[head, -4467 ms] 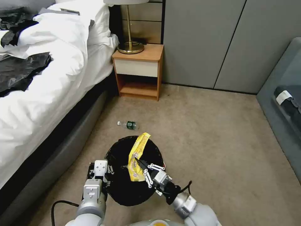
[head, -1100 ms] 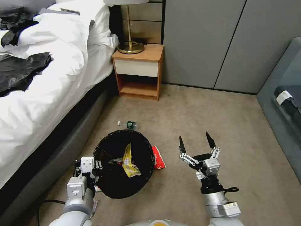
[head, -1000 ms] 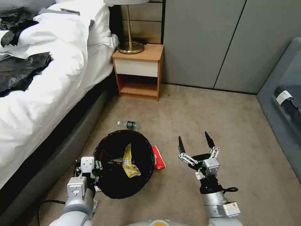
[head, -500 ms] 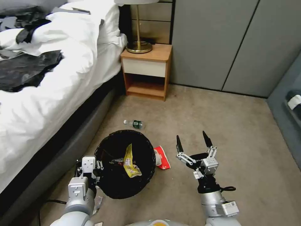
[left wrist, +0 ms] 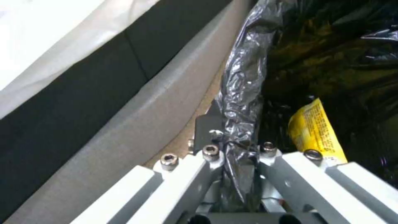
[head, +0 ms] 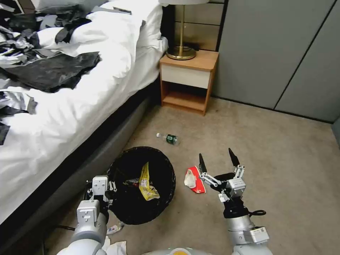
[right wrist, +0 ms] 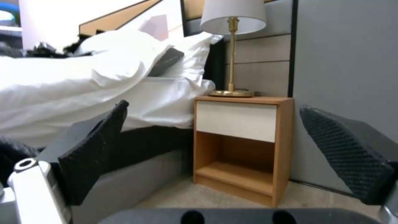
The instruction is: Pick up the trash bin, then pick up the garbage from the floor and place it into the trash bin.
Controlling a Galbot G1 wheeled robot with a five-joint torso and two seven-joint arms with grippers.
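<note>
Trash bin (head: 141, 184) held off the carpet beside the bed (head: 53, 117), yellow wrapper (head: 147, 182) already inside, mouth up to take more. Left gripper (left wrist: 238, 146), fingers pinched shut on liner and rim at its near-left edge. Right gripper (head: 219, 163) empty, fingers spread wide, poised just beside the red-and-white packet (head: 194, 178) on the floor; bottle (head: 169, 138) farther off toward the nightstand (head: 187, 81).

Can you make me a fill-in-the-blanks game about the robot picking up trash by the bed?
1. The left claw is clamped on the rim of the round black-lined trash ____.
2. The yellow foil snack wrapper lies ____ it.
3. The right claw, held above the carpet, is ____ and empty.
4. The clear bottle with the green label lies on the ____.

Missing words: bin, inside, open, carpet
</note>
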